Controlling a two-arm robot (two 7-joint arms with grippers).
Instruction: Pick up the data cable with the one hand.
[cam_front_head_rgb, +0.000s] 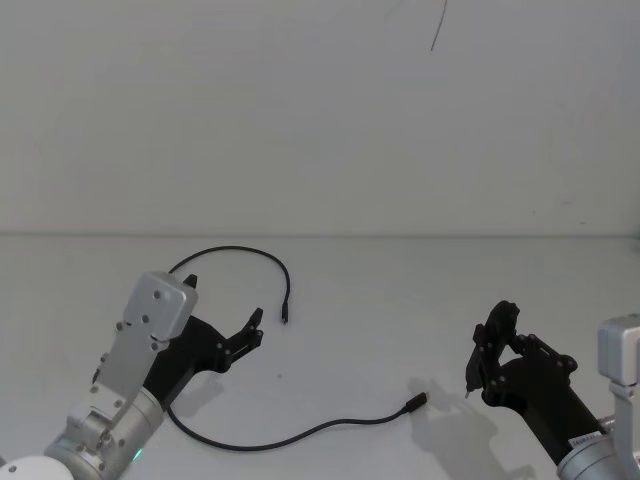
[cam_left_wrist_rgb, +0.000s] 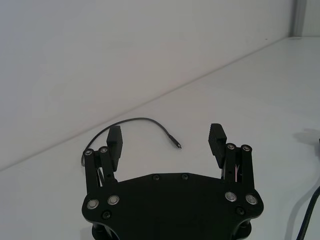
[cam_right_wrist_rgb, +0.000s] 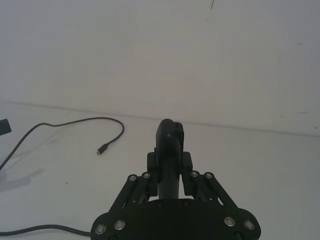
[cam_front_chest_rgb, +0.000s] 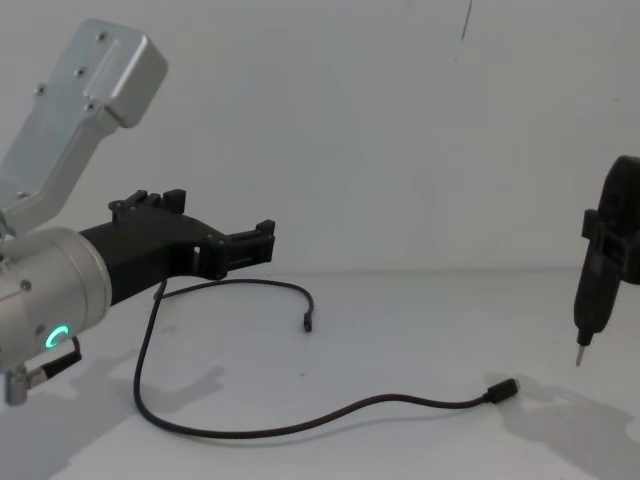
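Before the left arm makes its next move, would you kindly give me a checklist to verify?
1. left gripper open: ok, its fingers are spread wide.
2. data cable lying loose on the table: ok, nothing rests on it.
3. Cable between the fingers: not ok; the chest view shows the gripper raised above it.
4. right gripper out of the way: ok, off to the right, shut on a black tool, apart from the cable.
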